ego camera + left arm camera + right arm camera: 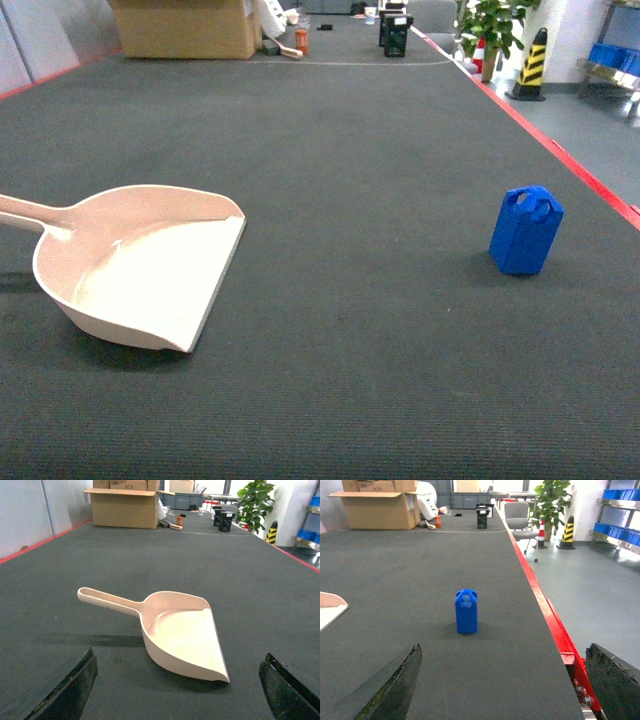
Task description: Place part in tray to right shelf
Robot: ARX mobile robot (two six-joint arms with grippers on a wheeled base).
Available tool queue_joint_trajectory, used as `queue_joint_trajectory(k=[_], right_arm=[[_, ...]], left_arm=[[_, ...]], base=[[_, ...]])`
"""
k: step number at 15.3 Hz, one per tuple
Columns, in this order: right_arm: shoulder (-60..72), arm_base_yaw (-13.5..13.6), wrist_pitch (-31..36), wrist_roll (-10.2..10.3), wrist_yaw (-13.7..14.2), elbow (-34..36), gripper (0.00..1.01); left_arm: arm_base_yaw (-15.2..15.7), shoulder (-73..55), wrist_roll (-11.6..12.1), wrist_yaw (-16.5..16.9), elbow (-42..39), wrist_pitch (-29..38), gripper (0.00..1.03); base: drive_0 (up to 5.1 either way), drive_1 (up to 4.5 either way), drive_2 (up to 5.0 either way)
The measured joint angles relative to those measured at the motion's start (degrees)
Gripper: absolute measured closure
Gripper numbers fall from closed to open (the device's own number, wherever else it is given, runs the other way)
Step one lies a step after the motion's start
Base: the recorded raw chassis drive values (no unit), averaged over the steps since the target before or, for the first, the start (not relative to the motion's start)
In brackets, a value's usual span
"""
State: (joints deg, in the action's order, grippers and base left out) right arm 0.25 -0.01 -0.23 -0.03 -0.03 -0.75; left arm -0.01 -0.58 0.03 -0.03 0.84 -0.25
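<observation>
Left gripper (177,690): jaws spread wide, nothing held, aimed at the tray (182,635), which lies empty on the dark mat (350,200).

Right gripper (502,685): jaws likewise parted and empty, faced toward the part (466,611).

Part: upright, well apart from the tray, near the red edge strip (545,610).

Step judged: approach; nothing grasped yet. Next, closure on the part is called for.

Right shelf (620,527): seen distant.

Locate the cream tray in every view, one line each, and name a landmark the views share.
Head: the tray lies at left on the dark mat, handle running off the left edge.
Left wrist: the tray fills the centre, handle pointing upper left.
Right wrist: only a corner of the tray shows at the left edge.
Shared landmark: the cardboard box at the mat's far end.
</observation>
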Motion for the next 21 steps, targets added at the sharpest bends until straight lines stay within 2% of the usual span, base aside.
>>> queue_joint_trajectory(k=[8, 9, 10, 12, 13, 16, 18, 19, 21], right_arm=[[0.0, 0.0, 0.0, 0.0, 0.0, 0.0, 0.03], [0.0, 0.0, 0.0, 0.0, 0.0, 0.0, 0.03], [0.0, 0.0, 0.0, 0.0, 0.0, 0.0, 0.03], [0.0, 0.0, -0.02, 0.0, 0.0, 0.0, 0.03], [0.0, 0.0, 0.0, 0.0, 0.0, 0.0, 0.03], [0.0, 0.0, 0.0, 0.0, 0.0, 0.0, 0.03], [0.0, 0.0, -0.02, 0.0, 0.0, 0.0, 0.03], [0.0, 0.0, 0.0, 0.0, 0.0, 0.0, 0.03], [0.0, 0.0, 0.0, 0.0, 0.0, 0.0, 0.03]], left_arm=[[0.0, 0.0, 0.0, 0.0, 0.0, 0.0, 0.05], [0.44, -1.18, -1.62, 2.36, 1.22, -5.07, 0.05], [0.83, -6.99, -5.05, 6.23, 2.54, -6.08, 0.05], [3.06, -16.96, -15.19, 13.27, 2.93, 2.73, 0.05], [4.94, -29.97, -23.58, 15.98, 5.16, 14.97, 0.05], [7.61, -58.77, -35.76, 20.61, 11.3, 38.64, 0.05], [8.83, -73.07, -41.2, 21.35, 16.02, 46.86, 0.05], [9.44, -80.74, -43.5, 21.75, 19.34, 48.92, 0.05], [9.64, -90.44, -44.81, 22.27, 24.68, 50.75, 0.05]], base=[[0.0, 0.0, 0.0], [0.0, 0.0, 0.0], [0.0, 0.0, 0.0], [0.0, 0.0, 0.0], [0.0, 0.0, 0.0], [0.0, 0.0, 0.0], [0.0, 0.0, 0.0], [0.0, 0.0, 0.0], [0.0, 0.0, 0.0]])
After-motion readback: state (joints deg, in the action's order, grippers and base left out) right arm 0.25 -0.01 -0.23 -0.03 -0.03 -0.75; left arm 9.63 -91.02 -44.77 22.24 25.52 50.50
